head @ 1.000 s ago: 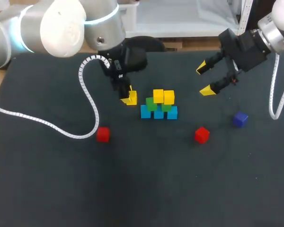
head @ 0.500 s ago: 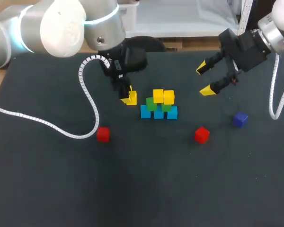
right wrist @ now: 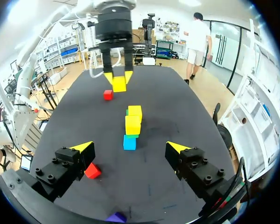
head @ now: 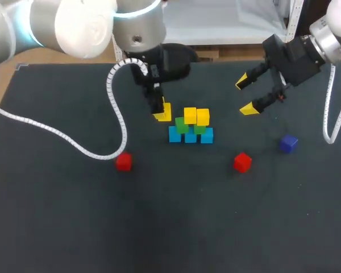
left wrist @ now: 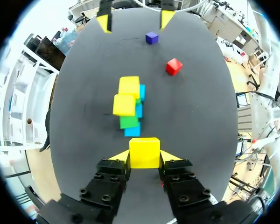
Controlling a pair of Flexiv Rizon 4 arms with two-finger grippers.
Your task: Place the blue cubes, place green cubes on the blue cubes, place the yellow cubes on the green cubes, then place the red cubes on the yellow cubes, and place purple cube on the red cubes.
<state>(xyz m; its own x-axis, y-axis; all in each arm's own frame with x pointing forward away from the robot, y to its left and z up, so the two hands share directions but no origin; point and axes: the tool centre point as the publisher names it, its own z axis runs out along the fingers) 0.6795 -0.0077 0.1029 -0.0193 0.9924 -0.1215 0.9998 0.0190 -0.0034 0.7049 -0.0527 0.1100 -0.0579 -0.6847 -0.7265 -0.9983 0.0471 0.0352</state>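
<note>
On the dark surface [head: 57, 227] stands a small stack: three blue cubes [head: 190, 136] in a row at the bottom, two green cubes [head: 181, 126] on top of them, and two yellow cubes [head: 190, 115] side by side on the green ones. A third yellow cube [left wrist: 144, 149] is in the left gripper [left wrist: 144, 157], whose fingers [left wrist: 119, 156] are clamped on it from two sides. It hangs lifted off the surface, just beside the left end of the stack and not touching it. In the left wrist view the stack lies straight ahead of the held cube. The left arm [head: 79, 28] comes in from the upper left corner of the head view, and its wrist points steeply down at the surface. One red cube [head: 123, 162] lies on the surface to the front left of the stack, well apart from it. A second red cube [head: 242, 162] lies to the front right, nearer the stack. The purple cube [head: 288, 143] rests farther right, alone. The right arm [head: 332, 37] enters from the upper right. The right gripper [head: 246, 95] hovers above the surface to the right of the stack, tilted toward it. Its fingers [head: 250, 108] are spread wide with nothing between them.
</note>
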